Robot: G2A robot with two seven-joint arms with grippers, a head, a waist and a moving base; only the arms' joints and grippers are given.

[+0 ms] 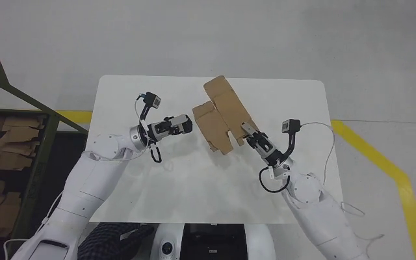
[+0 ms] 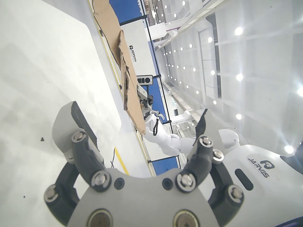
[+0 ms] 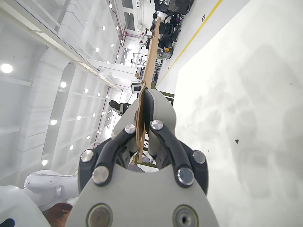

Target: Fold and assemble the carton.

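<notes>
Flattened cardboard carton (image 1: 220, 112) is clamped by the right gripper (image 3: 144, 90); the left gripper (image 1: 188, 125) is spread wide and holds nothing.

One edge of the carton is pinched between the shut right fingers. The brown, thin board, with ragged, creased flaps, is held over the far middle of the smooth white table (image 1: 162, 185). The left gripper is placed just beside the opposite edge, apart from it. A broad stretch of tabletop lies between carton and near edge.

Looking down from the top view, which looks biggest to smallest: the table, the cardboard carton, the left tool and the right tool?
1. table
2. carton
3. left tool and right tool: these two look about alike, so I won't rank one above the other.
</notes>
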